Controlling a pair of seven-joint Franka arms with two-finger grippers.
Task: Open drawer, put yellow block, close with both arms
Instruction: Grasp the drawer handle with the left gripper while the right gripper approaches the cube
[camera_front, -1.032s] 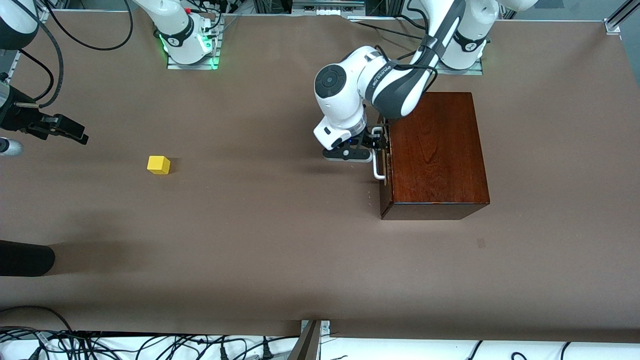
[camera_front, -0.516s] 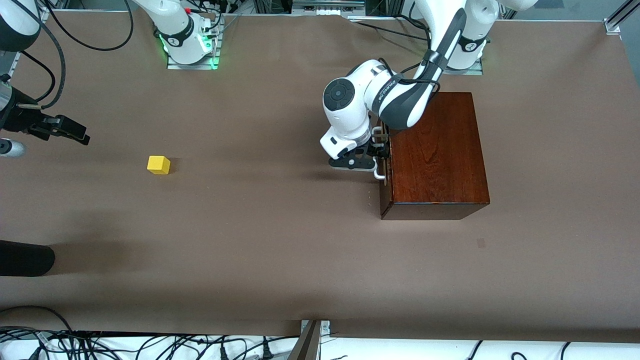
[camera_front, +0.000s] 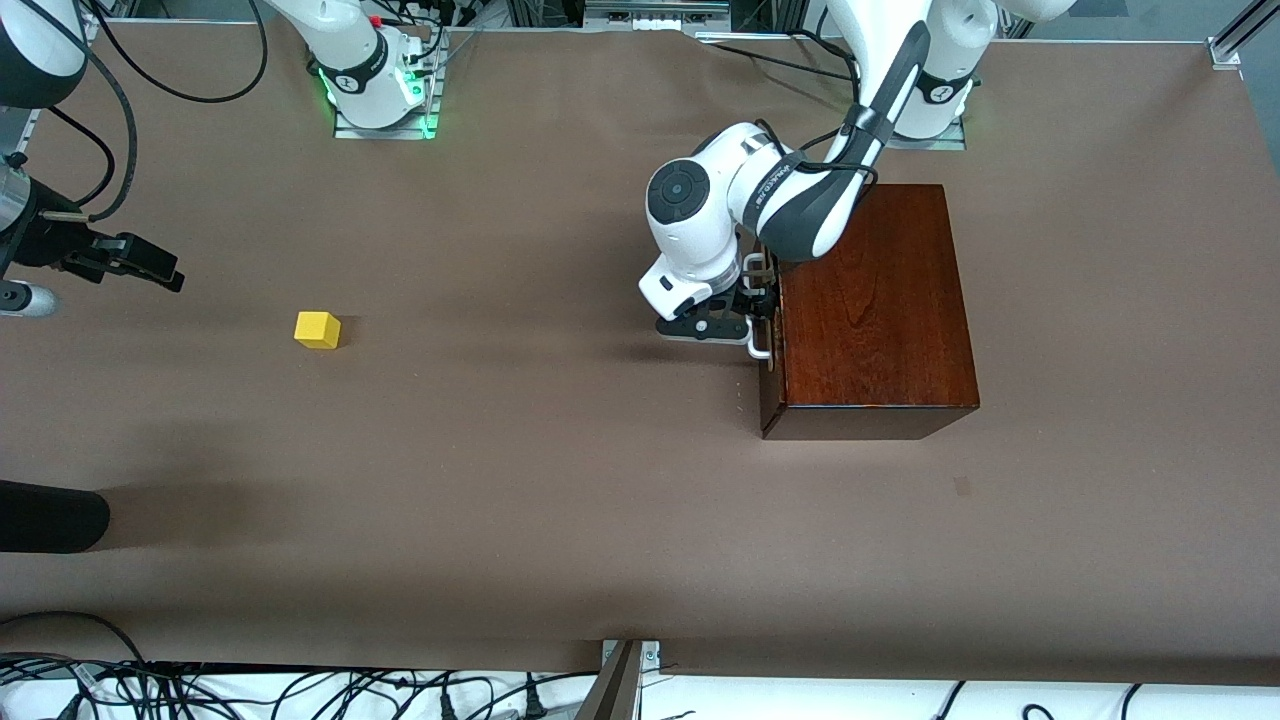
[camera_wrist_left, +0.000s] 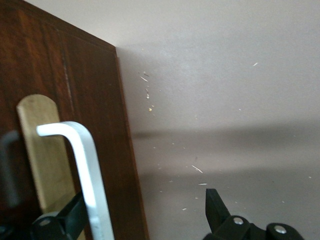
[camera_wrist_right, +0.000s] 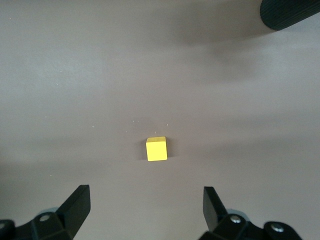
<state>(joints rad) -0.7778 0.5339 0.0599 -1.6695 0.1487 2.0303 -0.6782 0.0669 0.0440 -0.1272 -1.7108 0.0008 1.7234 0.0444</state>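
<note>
Your drawer (camera_front: 766, 330) sits shut in the wooden box (camera_front: 868, 300). Your left gripper (camera_front: 757, 300) is spread around its white handle (camera_wrist_left: 82, 165), one finger each side. Your yellow block (camera_front: 317, 329) lies well apart, toward the right arm's end, where the right gripper (camera_front: 150, 268) waits spread wide, empty.

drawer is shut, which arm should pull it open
Left. The left gripper is already at the drawer, its open fingers straddling the white handle. The right gripper waits above the table near the yellow block.
</note>
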